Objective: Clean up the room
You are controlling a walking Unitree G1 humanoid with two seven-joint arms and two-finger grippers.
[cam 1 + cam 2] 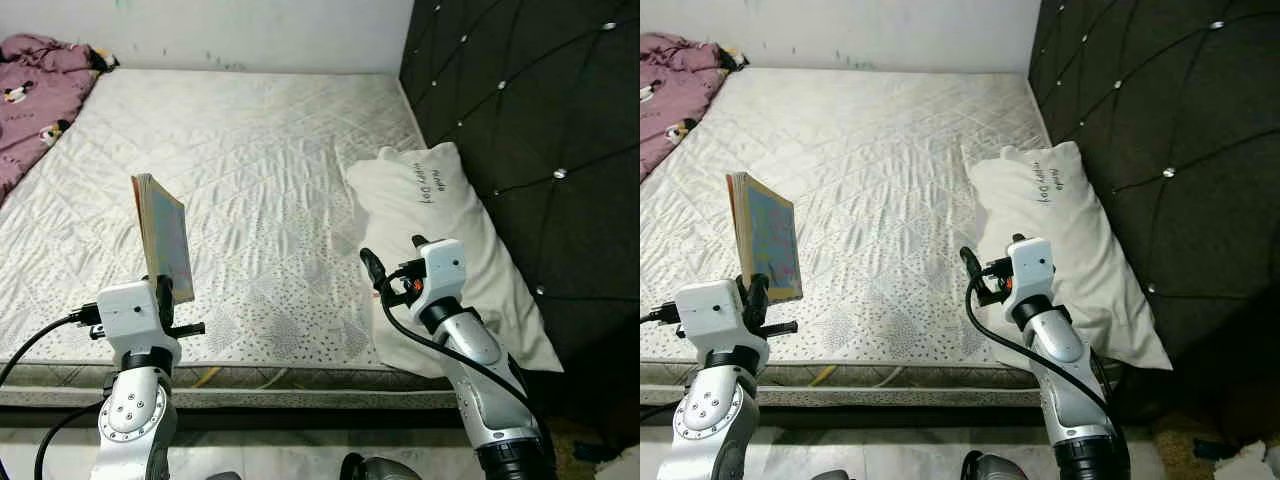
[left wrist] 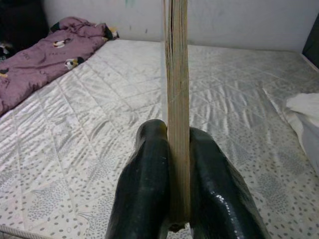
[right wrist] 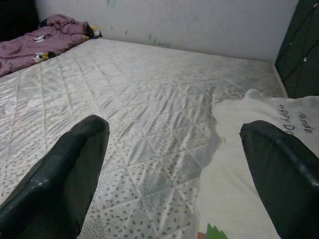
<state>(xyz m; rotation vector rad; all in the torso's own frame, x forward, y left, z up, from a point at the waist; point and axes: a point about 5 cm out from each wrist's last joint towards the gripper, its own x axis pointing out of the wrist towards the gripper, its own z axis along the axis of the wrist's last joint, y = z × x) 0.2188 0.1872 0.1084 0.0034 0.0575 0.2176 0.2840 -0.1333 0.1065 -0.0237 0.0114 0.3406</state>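
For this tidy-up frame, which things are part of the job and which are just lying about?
In the job:
- book, upright, clamped in the left gripper over the bed's near edge
- right gripper, open, above the pillow's edge

Lying about:
- white pillow against the dark headboard
- purple blanket at the mattress's far left corner

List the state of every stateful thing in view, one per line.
Book: closed, held upright above the mattress edge.
Left gripper: shut on the book.
Right gripper: open, holding nothing, above the pillow's near end.
Pillow: lying flat along the headboard side of the mattress.
Blanket: crumpled at the far left corner.
Mattress: bare, no sheet.
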